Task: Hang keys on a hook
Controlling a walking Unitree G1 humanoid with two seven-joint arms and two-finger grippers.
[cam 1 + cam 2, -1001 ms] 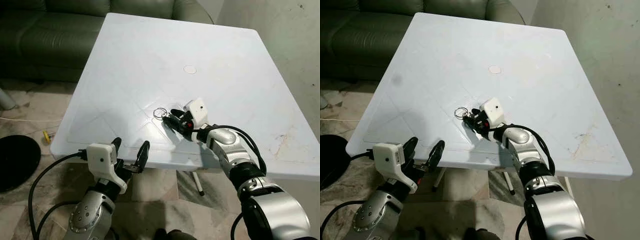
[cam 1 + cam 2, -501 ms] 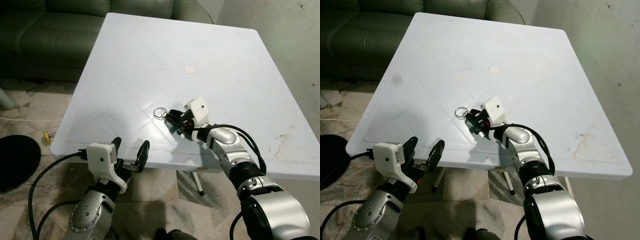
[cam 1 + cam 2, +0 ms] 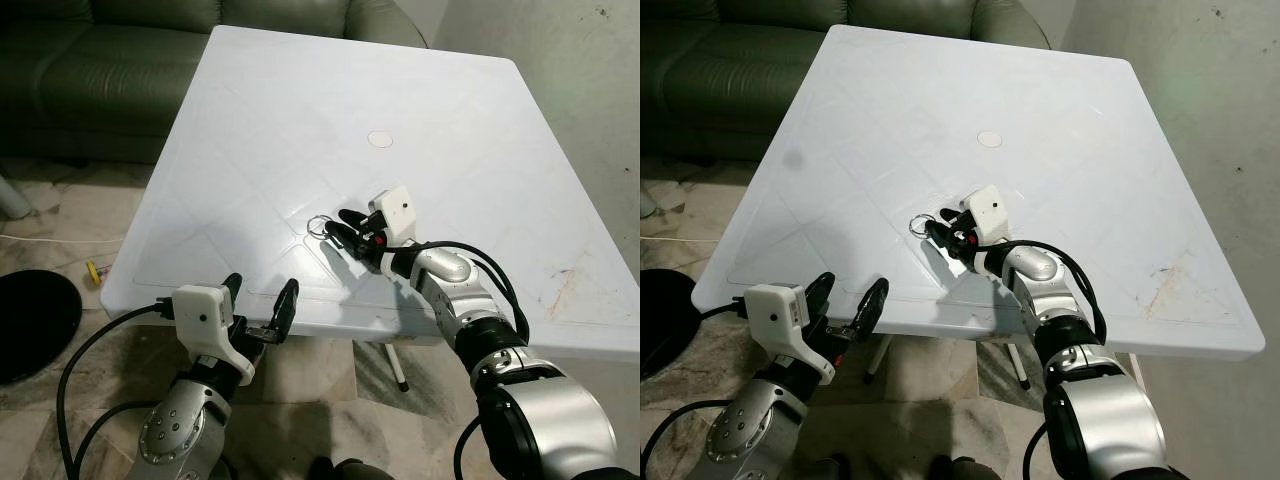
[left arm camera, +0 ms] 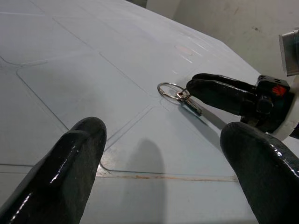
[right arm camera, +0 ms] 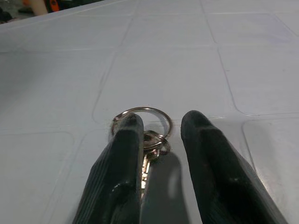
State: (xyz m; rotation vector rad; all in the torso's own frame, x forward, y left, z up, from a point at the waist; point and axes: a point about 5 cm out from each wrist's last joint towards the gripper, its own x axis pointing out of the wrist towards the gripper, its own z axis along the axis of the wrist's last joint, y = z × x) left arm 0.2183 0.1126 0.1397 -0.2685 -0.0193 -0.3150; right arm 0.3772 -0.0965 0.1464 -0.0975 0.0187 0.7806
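I have the right gripper (image 3: 336,228) low over the white plastic table (image 3: 300,100), and its two black fingers (image 5: 126,140) stand a little apart, the left one over the small metal keys on a silver split ring (image 5: 148,135); the keys lie flat on the table under that finger, near the front edge of the table, and the ring pokes out past the fingertips; I judge that the fingers are not yet pinching anything, because a gap shows between them and the keys rest on the surface. The left gripper (image 3: 258,305) hangs just before the front edge of the table, its fingers spread wide, holding nothing; from its wrist camera I see the keys and the right gripper ahead of it.

As for progress, I think the task is at its very beginning; the keys are not yet picked up, and the lift, the carry and the hanging are all left to do; I see no hook, so I suppose it must be found first. A dark green leather sofa (image 3: 100,70) stands behind the table. I can read no brand, label or writing anywhere.
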